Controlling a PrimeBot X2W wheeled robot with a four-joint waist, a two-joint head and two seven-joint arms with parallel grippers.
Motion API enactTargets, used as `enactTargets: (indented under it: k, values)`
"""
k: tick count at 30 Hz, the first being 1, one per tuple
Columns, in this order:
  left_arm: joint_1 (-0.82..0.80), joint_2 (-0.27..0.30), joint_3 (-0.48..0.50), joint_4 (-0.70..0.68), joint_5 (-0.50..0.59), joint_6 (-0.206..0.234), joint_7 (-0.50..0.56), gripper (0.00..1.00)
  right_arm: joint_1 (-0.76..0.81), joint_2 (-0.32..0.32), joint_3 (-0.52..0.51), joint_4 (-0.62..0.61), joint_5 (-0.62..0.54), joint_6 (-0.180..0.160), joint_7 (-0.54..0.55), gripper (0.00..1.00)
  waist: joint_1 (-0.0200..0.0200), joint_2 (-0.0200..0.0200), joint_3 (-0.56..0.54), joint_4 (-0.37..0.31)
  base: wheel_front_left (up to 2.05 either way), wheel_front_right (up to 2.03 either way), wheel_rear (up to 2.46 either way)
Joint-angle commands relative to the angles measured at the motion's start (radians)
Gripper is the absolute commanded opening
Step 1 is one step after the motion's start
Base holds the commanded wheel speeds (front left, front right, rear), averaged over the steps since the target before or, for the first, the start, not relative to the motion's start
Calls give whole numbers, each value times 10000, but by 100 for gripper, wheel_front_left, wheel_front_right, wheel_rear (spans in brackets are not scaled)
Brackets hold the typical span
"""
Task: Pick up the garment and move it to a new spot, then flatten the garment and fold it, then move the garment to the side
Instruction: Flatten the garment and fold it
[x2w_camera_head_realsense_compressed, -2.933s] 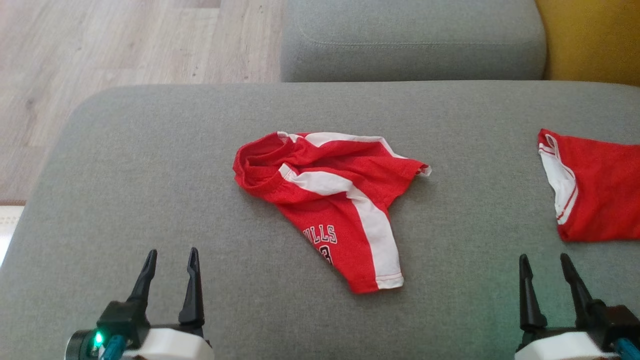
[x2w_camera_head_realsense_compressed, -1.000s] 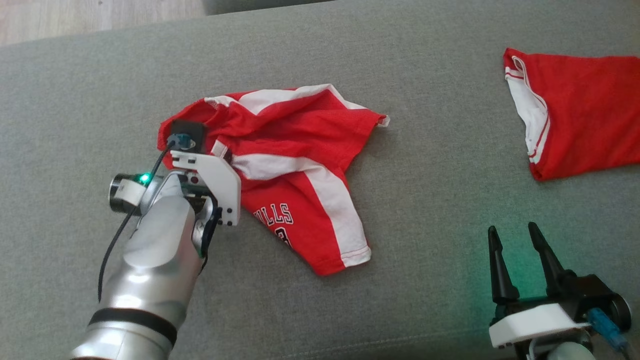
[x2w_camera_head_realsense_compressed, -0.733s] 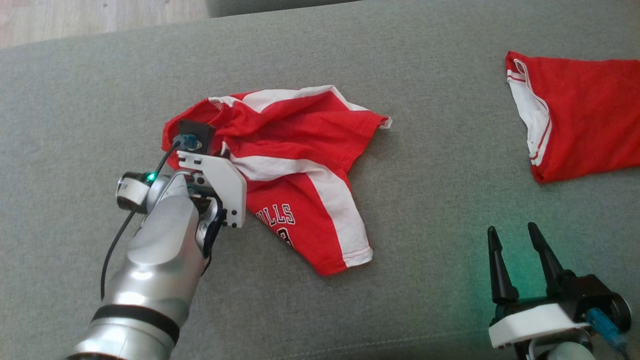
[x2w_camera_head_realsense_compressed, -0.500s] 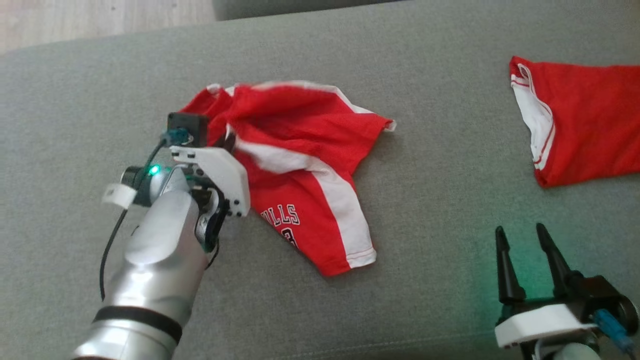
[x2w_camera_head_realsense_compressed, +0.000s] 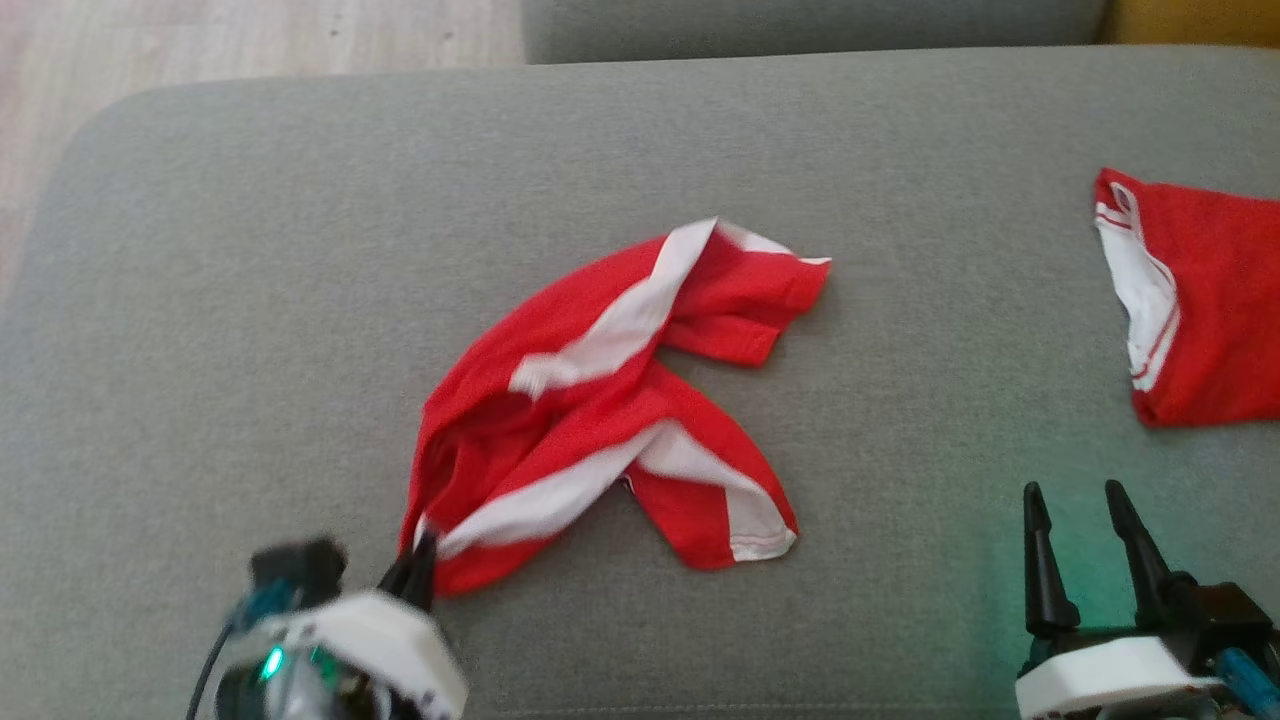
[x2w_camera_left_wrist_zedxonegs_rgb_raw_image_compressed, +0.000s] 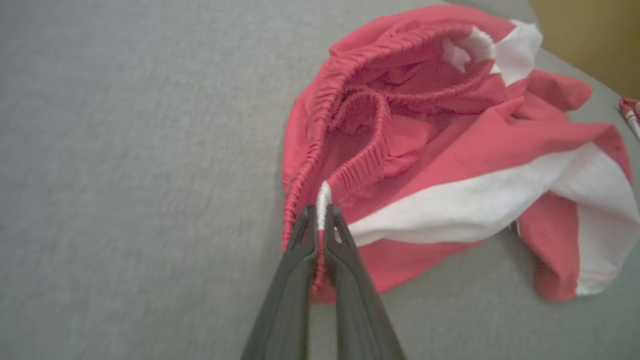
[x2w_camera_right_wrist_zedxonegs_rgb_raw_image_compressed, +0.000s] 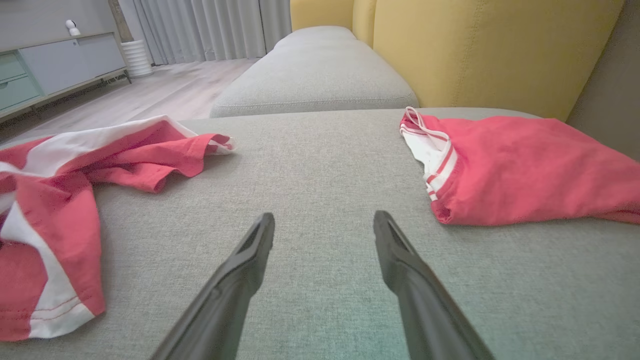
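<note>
— Biggest first: why work on the grey sofa cushion?
— Broad, flat and soft enough to drag cloth across. One in use, with a second cushion beyond it.
— And lying on it?
— Two red garments. Mid-cushion, reaching toward the near left, the red-and-white shorts, bunched and drawn out toward the left gripper. Well apart at the right edge, a red top with white trim, probably parked out of the way.
— Gripped how?
— Pinched tight on the elastic waistband, right at the white side stripe. Likely chosen as a firm edge for hauling to a new spot.
— And the right gripper?
— Spread wide, holding nothing, low over bare cushion near the front edge — seemingly waiting for the flattening. Two grippers, two dark fingers each.
</note>
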Motion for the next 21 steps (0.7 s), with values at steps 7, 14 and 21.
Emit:
enactTargets:
  k: [7, 14, 21]
  values:
    - [1045, 401, 569, -1384, -276, 285, 134, 0, -168, -81, 359, -172, -35, 75, -111, 100, 0, 0, -129, 282, 0, 0, 0]
    - [1338, 581, 557, -1333, -183, 330, -28, 100, -187, -81, 438, -67, -13, 75, -111, 100, 0, 0, -305, 131, 0, 0, 0]
    - [1825, 371, 576, -2077, -141, 223, -1264, 100, 36, -81, 296, -76, 11, 75, -111, 100, 0, 0, -770, -84, 0, 0, 0]
